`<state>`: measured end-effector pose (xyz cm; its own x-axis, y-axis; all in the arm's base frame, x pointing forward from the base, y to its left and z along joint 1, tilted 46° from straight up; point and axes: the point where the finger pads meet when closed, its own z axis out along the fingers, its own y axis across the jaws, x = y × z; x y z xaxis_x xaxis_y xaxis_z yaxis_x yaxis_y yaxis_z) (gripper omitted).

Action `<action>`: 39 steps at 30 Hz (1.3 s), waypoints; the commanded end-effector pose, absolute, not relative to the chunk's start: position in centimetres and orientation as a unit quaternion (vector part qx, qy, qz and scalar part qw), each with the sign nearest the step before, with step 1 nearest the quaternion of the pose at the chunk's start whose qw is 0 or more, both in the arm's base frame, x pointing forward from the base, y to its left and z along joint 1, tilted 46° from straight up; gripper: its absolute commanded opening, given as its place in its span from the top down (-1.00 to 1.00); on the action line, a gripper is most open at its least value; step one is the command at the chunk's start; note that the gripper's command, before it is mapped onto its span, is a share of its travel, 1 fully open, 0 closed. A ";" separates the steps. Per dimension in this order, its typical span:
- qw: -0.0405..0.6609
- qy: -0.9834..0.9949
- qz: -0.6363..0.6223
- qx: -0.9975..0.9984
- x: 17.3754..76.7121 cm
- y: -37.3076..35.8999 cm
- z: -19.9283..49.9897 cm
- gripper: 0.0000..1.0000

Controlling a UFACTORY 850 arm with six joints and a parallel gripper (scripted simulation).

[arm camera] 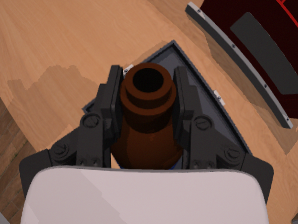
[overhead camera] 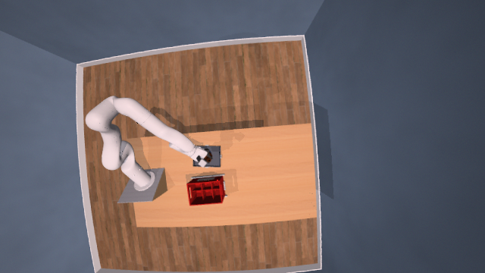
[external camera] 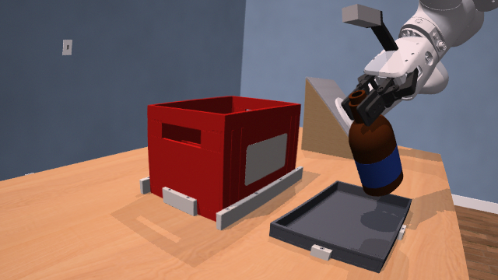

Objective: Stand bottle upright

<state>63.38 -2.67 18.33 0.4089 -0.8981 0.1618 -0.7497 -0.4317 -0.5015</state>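
1. My fingers [external camera: 373, 102] are pinching the neck of the brown bottle [external camera: 376, 153], one on either side.
2. I see the bottle hanging tilted, clear above the dark grey tray [external camera: 296, 230].
3. The red crate [external camera: 202, 155] sits beside the tray on the desk [external camera: 78, 229].

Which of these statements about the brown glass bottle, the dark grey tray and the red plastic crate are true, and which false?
1. The gripper clamps the brown glass bottle by its neck. True.
2. The bottle stands on the dark grey tray. False: it hangs tilted above the tray, base clear of it.
3. The red plastic crate sits beside the tray on the wooden table. True.
4. The bottle carries a red band. False: the band is blue.
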 end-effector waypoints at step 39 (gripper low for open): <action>0.171 0.506 -0.253 -0.807 63.5 -2.2 18.4 1.00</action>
<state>63.27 -2.33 18.29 0.3769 -0.9020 0.2106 -0.7367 -0.4297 -0.5222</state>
